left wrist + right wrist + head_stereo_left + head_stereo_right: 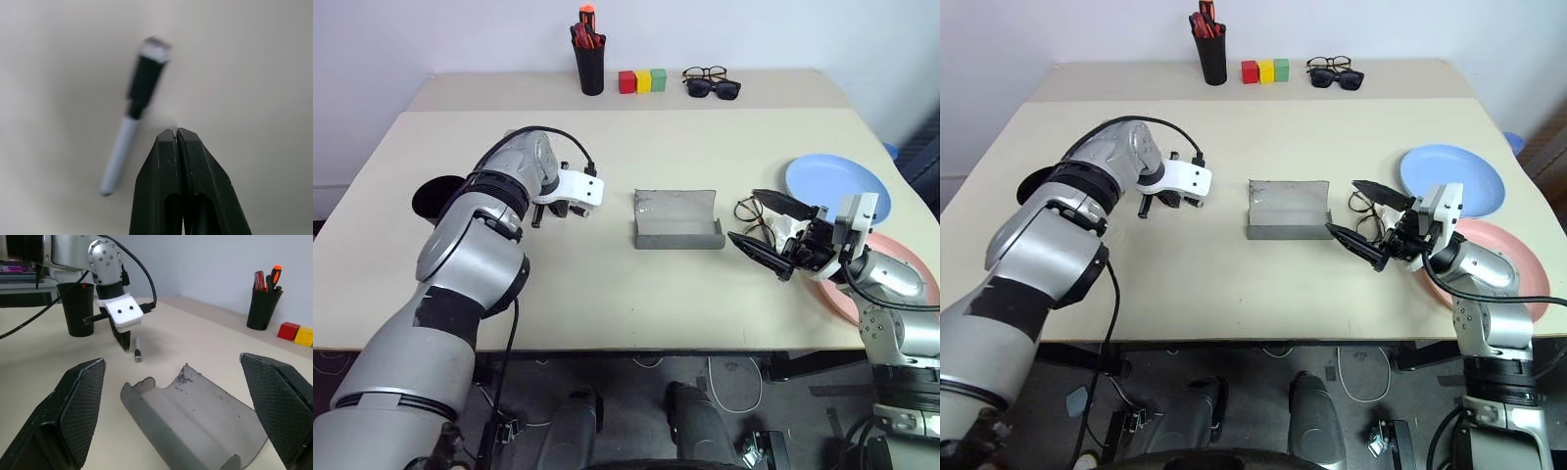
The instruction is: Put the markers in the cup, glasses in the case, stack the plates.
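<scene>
While the white marker (131, 122) lies flat, left gripper (177, 134) is closed beside it.

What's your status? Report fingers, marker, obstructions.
Left gripper fingers shut, empty, above the table. White marker lies beside them, ungrasped. Right gripper open, idle, facing the open case. Nothing blocking the marker.

I see a white marker (129, 127) with a black cap, a grey case (677, 219) and a black cup (77, 308). My plates are light blue (837, 186) and pink (906, 257).
</scene>
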